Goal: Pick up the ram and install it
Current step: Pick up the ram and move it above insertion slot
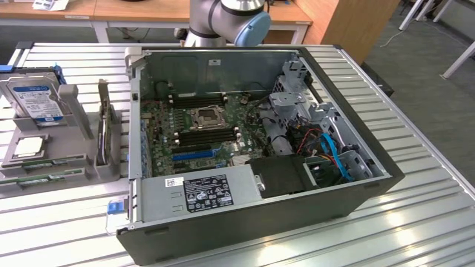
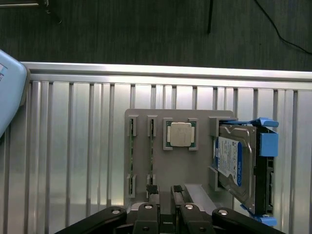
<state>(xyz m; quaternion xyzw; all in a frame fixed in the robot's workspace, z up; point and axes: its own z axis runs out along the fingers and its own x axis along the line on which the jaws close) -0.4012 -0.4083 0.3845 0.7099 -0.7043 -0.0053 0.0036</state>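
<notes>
Two ram sticks (image 2: 151, 155) lay just past the claw (image 2: 164, 191), jaws slightly apart, empty; an off-centre drop cd've struck the holder (image 2: 165, 168).

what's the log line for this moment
gripper: open, empty | above: tray | ram: lying in tray, untouched

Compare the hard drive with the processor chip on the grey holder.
The hard drive is far bigger than the processor chip. The drive is oblong, the chip square. The drive leans tilted in its slot; the chip lies flat. The drive has a blue-white label and blue rails; the chip is plain silver. Both sit on the grey holder.
</notes>
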